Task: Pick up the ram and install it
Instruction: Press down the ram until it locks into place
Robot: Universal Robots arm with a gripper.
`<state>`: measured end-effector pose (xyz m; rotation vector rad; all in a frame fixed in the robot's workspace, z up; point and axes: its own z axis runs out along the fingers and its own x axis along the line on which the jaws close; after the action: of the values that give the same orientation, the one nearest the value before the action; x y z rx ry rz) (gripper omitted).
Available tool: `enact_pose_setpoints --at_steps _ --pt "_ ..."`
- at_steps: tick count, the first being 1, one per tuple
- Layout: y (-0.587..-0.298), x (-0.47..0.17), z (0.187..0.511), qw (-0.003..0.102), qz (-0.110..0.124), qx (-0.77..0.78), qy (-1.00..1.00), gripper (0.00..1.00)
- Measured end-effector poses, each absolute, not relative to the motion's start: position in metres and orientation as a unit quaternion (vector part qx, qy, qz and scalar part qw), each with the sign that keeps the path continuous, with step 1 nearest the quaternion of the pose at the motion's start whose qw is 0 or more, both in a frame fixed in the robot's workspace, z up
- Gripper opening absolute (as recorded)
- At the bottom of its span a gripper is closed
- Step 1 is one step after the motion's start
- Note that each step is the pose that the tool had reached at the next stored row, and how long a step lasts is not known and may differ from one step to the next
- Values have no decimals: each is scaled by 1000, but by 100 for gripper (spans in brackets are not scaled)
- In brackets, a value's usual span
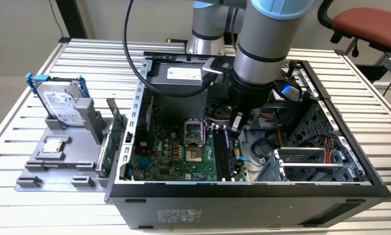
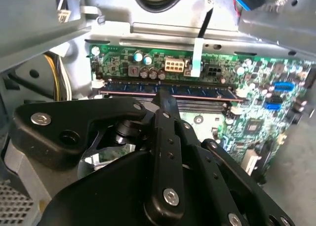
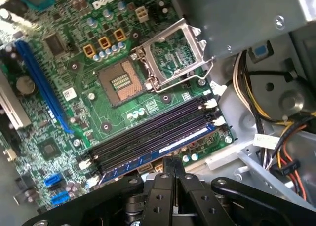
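Down inside the open computer case [image 1: 326,147], the gripper [image 3: 170,163] has its fingers [image 2: 165,103] pressed together, tips just above the ram [image 3: 163,149]. That ram sits upright in the outermost memory slot of the motherboard [image 3: 74,102], beside the other black slots [image 3: 153,127], in both wrist views. Farther across the board lies the open processor socket [image 3: 118,80]. Outside the case, toward the exterior view's left, a grey tray [image 1: 52,171] carries a hard drive [image 1: 58,105].
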<state>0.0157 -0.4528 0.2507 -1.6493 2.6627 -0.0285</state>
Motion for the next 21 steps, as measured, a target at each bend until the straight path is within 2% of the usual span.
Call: enact_pose_setpoints --at_steps 21 --pt "-453 14 246 6 -8 -647 762 0"
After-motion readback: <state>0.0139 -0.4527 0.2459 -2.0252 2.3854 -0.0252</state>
